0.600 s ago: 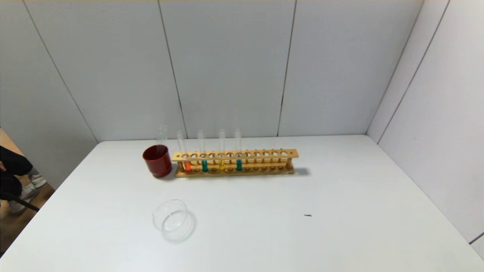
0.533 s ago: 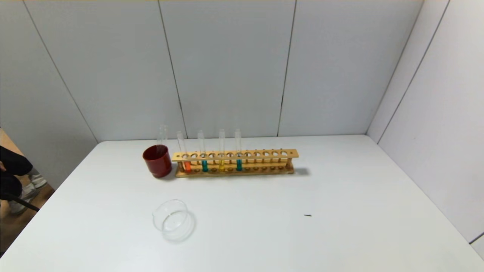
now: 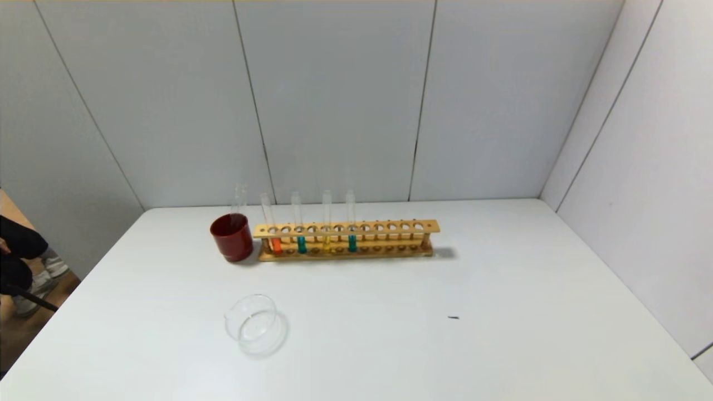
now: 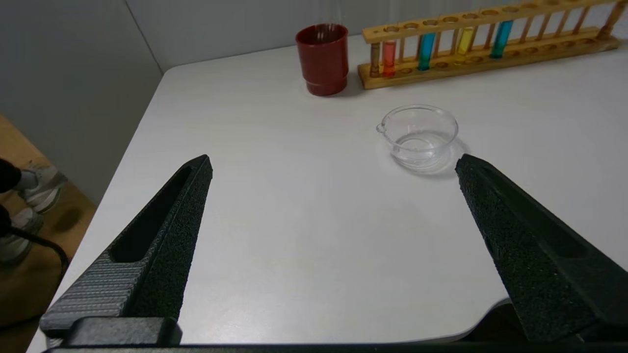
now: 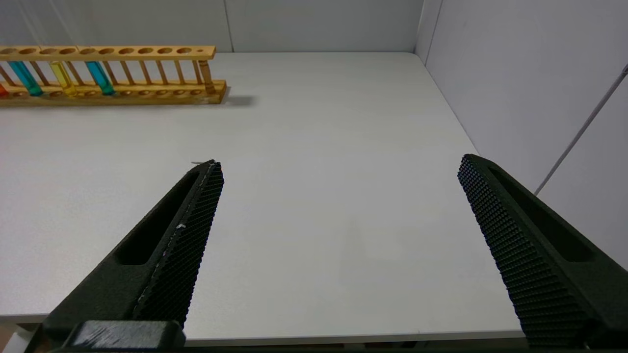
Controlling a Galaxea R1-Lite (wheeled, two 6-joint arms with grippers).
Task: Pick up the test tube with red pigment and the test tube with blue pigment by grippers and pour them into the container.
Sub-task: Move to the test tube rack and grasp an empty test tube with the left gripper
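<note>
A lab bench: wooden test-tube rack (image 3: 345, 240) on a white table (image 3: 501, 289), grey panel walls.

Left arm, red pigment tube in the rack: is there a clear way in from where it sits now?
Probably yes. The left gripper is open at the table's near edge; only the container lies partway toward the test tube with red pigment, with the red cup close beside it.

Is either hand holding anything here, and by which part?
Nothing is held: the left hand and the right hand are both open and empty.
</note>
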